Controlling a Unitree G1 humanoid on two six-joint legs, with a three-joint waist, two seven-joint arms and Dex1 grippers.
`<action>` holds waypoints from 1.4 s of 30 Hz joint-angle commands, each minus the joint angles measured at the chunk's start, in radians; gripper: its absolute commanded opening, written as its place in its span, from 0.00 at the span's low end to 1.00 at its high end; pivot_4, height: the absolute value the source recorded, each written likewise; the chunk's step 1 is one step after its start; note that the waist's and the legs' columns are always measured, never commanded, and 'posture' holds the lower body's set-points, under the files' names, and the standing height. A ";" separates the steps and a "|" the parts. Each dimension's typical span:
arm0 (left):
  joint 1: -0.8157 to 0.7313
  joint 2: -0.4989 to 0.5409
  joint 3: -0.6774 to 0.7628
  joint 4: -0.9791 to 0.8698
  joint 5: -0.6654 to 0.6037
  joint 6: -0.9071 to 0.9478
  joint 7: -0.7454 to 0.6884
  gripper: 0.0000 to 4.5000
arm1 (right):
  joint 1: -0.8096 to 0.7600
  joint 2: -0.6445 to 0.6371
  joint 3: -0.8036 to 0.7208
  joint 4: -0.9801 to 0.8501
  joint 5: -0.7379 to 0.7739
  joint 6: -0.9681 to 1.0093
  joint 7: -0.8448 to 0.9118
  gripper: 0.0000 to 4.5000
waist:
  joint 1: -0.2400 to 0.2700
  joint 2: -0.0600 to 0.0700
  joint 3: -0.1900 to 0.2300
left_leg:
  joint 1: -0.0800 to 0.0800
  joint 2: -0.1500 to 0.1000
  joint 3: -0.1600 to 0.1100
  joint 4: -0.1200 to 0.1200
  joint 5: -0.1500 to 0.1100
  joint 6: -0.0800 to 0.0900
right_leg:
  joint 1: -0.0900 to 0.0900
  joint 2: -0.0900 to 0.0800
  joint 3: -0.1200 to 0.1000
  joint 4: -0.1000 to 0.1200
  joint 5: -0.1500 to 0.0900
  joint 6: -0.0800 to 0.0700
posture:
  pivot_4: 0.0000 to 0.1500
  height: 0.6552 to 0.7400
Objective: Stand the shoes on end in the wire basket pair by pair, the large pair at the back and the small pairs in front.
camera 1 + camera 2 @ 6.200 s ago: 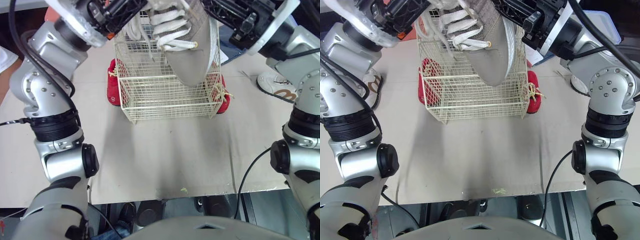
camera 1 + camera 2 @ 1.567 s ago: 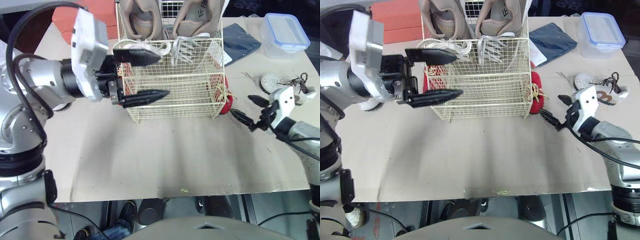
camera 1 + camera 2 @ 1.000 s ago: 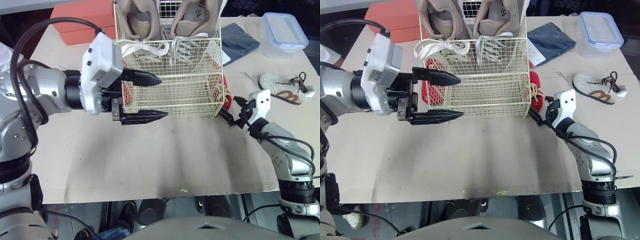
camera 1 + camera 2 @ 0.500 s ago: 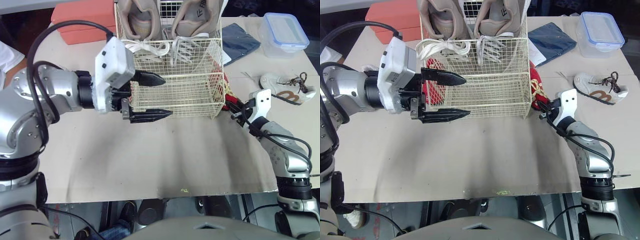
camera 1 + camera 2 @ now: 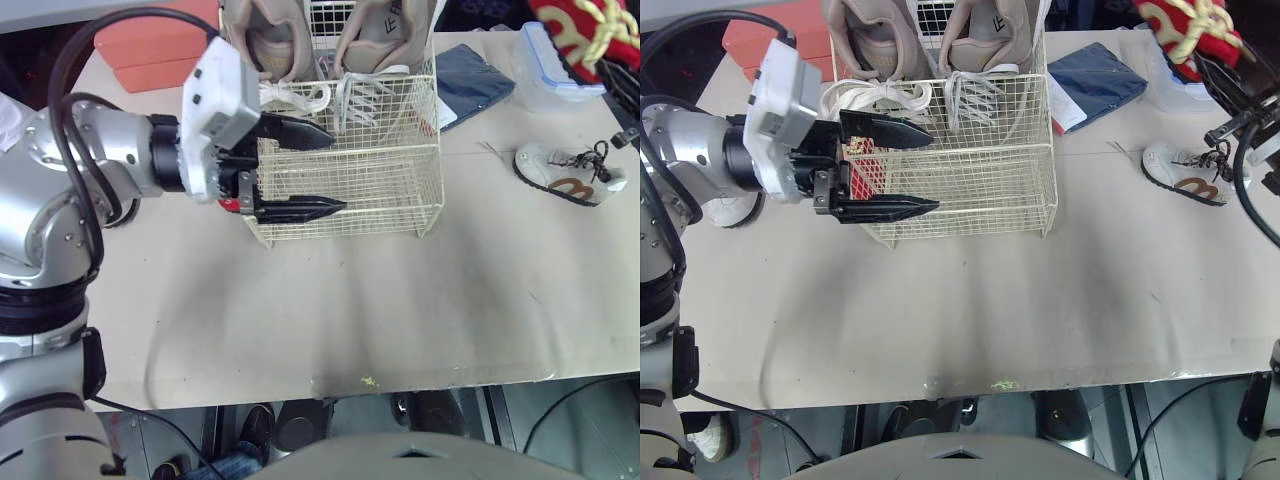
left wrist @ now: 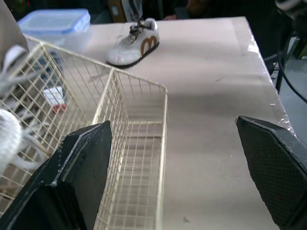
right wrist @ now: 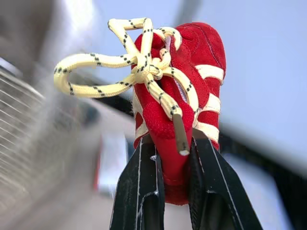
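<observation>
The wire basket [image 5: 350, 190] stands at the table's middle back. Two large beige shoes [image 5: 265, 35] stand on end at its rear, white laces hanging forward. My left gripper [image 5: 335, 170] is open, its fingers spread across the basket's front left corner, holding nothing. High at the right, my right gripper [image 7: 173, 143] is shut on a small red shoe [image 7: 177, 86] with cream laces, above the plastic box. A second red shoe [image 5: 862, 148] shows behind the left gripper, beside the basket. A small white shoe with brown trim [image 5: 565, 175] lies on the table at right.
A blue-lidded plastic box [image 5: 555, 60] and a dark blue cloth [image 5: 475, 80] lie at the back right. An orange-red box [image 5: 150, 50] sits at the back left. A white shoe [image 5: 735, 210] lies at the left, under my left arm. Bare table lies in front of the basket.
My right gripper closed on the red shoe beside the basket's right side and lifted it high to the right. My left gripper stayed open at the basket's front left.
</observation>
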 commanded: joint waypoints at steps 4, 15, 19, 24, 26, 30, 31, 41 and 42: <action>-0.025 0.056 0.073 0.077 -0.024 -0.046 -0.147 1.00 | -0.080 -0.156 0.129 -0.075 -0.055 -0.215 0.272 0.00 | 0.004 0.000 0.000 | -0.001 -0.001 0.001 0.002 -0.001 0.001 | 0.000 -0.001 0.000 -0.001 0.000 0.000 | 1.00 1.00; -0.094 0.022 0.114 0.121 -0.086 -0.045 -0.197 1.00 | -0.235 -0.144 0.303 -0.045 -0.079 -0.450 0.508 0.00 | 0.010 0.000 0.000 | -0.003 0.000 -0.001 0.004 -0.001 0.001 | 0.000 -0.002 -0.002 -0.002 0.000 0.000 | 1.00 1.00; -0.104 0.005 0.068 0.122 -0.028 -0.067 -0.173 1.00 | -0.268 -0.126 0.356 -0.030 -0.140 -0.534 0.541 0.00 | 0.009 0.000 0.000 | -0.003 -0.001 -0.002 0.004 -0.001 0.001 | 0.000 -0.002 -0.003 -0.002 0.000 0.000 | 1.00 1.00; -0.130 -0.025 -0.009 0.127 0.057 -0.091 -0.163 1.00 | -0.314 -0.099 0.415 0.008 -0.208 -0.649 0.563 0.00 | 0.009 0.000 0.000 | -0.003 -0.001 -0.003 0.004 -0.001 0.001 | 0.000 -0.002 -0.003 -0.001 0.000 0.000 | 1.00 1.00; -0.145 -0.034 -0.040 0.137 0.090 -0.097 -0.170 1.00 | -0.334 -0.086 0.429 0.022 -0.224 -0.682 0.561 0.00 | 0.009 0.000 0.000 | -0.003 -0.001 -0.003 0.004 -0.001 0.001 | 0.000 -0.002 -0.003 -0.001 0.000 0.000 | 1.00 1.00; -0.169 -0.052 -0.096 0.148 0.138 -0.099 -0.184 1.00 | -0.372 -0.076 0.444 0.061 -0.263 -0.770 0.560 0.00 | 0.008 0.000 0.000 | -0.003 -0.001 -0.003 0.004 0.000 0.001 | 0.000 -0.002 -0.004 -0.001 0.000 0.000 | 1.00 1.00; -0.173 -0.056 -0.110 0.153 0.152 -0.101 -0.187 1.00 | -0.377 -0.073 0.445 0.067 -0.266 -0.791 0.557 0.00 | 0.008 0.000 0.000 | -0.003 -0.001 -0.003 0.004 0.000 0.001 | 0.000 -0.002 -0.004 -0.001 0.000 0.000 | 1.00 1.00; -0.182 -0.091 -0.128 0.166 0.167 -0.095 -0.224 0.35 | -0.420 -0.050 0.438 0.117 -0.324 -0.928 0.495 0.00 | 0.007 0.000 0.000 | -0.003 -0.001 -0.004 0.004 0.000 0.001 | -0.001 -0.002 -0.004 -0.001 0.000 0.000 | 1.00 1.00; -0.182 -0.093 -0.126 0.164 0.165 -0.092 -0.223 0.26 | -0.419 -0.053 0.436 0.118 -0.327 -0.930 0.489 0.00 | 0.008 0.000 0.000 | -0.003 -0.001 -0.004 0.004 0.000 0.001 | -0.001 -0.002 -0.004 -0.001 0.000 0.000 | 1.00 1.00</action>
